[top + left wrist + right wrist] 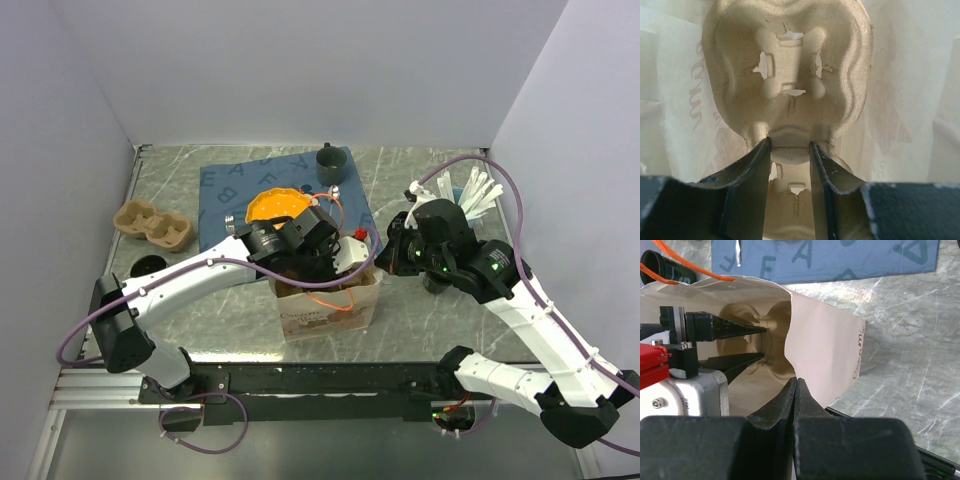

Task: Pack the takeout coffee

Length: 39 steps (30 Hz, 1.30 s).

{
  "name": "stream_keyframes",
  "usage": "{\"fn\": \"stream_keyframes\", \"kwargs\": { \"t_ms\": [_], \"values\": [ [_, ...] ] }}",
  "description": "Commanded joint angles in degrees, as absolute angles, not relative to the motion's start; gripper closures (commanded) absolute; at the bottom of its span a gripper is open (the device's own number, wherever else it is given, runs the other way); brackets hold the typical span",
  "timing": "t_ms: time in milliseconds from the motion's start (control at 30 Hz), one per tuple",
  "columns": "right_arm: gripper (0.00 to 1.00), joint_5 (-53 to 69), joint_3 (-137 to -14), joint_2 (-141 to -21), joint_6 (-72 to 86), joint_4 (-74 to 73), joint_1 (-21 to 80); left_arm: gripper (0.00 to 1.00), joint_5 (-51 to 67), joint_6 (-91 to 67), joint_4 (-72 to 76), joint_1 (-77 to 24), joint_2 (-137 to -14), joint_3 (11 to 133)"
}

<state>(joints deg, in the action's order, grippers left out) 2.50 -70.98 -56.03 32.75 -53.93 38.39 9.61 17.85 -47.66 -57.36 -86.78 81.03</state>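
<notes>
A brown paper bag (330, 310) stands upright at the table's front middle. My left gripper (790, 145) reaches down inside it, its fingers clamped on the middle ridge of a moulded cardboard cup carrier (790, 65) that lies against the bag's inner wall. In the right wrist view the same carrier (775, 320) shows deep in the bag (825, 345), between the left fingers (740, 330). My right gripper (796, 381) is shut on the bag's right rim, pinching the paper; from above it (385, 245) sits at the bag's right top edge. No coffee cup shows in the bag.
A second cup carrier (153, 225) lies at the left. A blue lettered cloth (230, 190) at the back carries an orange dish (277, 205) and a dark cup (329, 157). White utensils (478, 190) lie at the back right.
</notes>
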Motion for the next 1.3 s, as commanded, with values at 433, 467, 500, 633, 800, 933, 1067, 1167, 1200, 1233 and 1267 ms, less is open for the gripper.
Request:
{"fn": "stream_keyframes", "kwargs": {
  "t_ms": [433,467,500,633,800,933,1067,1167,1200,1233,1267],
  "values": [
    [0.98,2.4,-70.7,-55.4,31.8,-51.9,38.6,0.45,6.9,13.7,-44.6,-57.8,-86.0,83.7],
    [0.98,2.5,-70.5,-55.4,31.6,-51.9,38.6,0.38,6.9,13.4,-44.9,-57.9,-85.7,84.5],
    [0.98,2.5,-70.4,-55.5,31.7,-51.8,38.6,0.35,6.8,13.3,-45.1,-57.8,-85.5,84.8],
    [0.98,2.8,-70.0,-55.5,31.7,-51.2,38.6,0.25,5.8,12.6,-45.9,-57.8,-84.4,86.5],
    [0.98,2.7,-69.6,-55.4,31.6,-51.2,38.6,0.12,4.7,11.3,-45.8,-57.9,-82.6,87.8],
    [0.98,2.8,-69.4,-55.1,31.8,-51.3,38.7,0.06,4.1,9.8,-45.3,-57.9,-81.4,90.3],
    [0.97,3.3,-69.0,-54.8,32.5,-50.9,38.7,0.03,2.6,7.0,-44.5,-57.8,-79.7,92.2],
    [0.96,3.0,-69.1,-54.5,33.0,-50.7,38.6,0.03,0.2,3.8,-43.8,-57.8,-78.8,93.8],
    [0.96,3.0,-69.2,-54.4,33.1,-50.8,38.7,0.03,0.2,3.0,-43.2,-57.8,-78.5,94.1],
    [0.96,3.1,-69.4,-54.5,33.2,-50.9,38.6,0.03,-1.6,2.6,-42.7,-57.8,-77.5,94.4],
    [0.95,3.2,-69.7,-54.6,33.5,-51.1,38.6,0.03,-1.9,1.5,-40.8,-57.8,-76.8,94.3]
  ]
}}
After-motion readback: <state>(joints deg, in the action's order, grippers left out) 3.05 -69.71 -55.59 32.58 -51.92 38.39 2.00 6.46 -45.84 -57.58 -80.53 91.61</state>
